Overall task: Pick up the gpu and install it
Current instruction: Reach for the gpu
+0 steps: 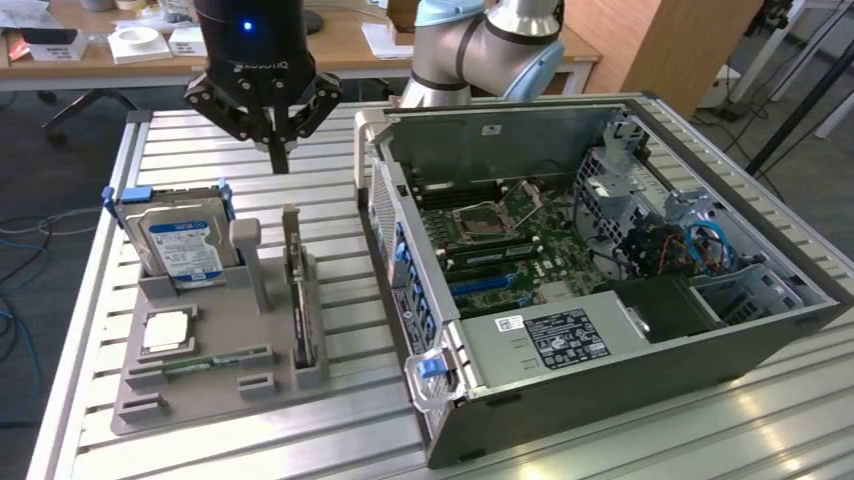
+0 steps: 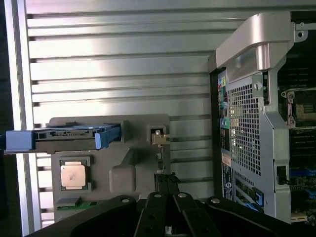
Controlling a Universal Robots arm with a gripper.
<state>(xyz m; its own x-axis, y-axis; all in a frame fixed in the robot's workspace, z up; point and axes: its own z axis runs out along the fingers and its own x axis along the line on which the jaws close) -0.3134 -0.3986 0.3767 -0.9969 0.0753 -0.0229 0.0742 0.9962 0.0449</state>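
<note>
The gpu (image 1: 302,310) is a thin dark card standing on edge in a slot of the grey parts holder (image 1: 214,385). My gripper (image 1: 278,152) hangs shut and empty above the holder, roughly over the card. In the wrist view, my shut gripper (image 2: 166,182) points at the gpu's pale metal end (image 2: 159,138), and the lower part of the card is hidden behind the fingers. The open computer case (image 1: 787,330) lies on its side at the exterior view's right, with the motherboard (image 1: 514,250) exposed.
The holder also carries a silver hard drive (image 1: 180,245) with blue rails, a square processor (image 1: 167,330) and a green memory stick (image 1: 220,358). The case's rear panel (image 2: 244,128) stands close beside the holder. Desks with boxes stand behind the slatted table (image 1: 200,130).
</note>
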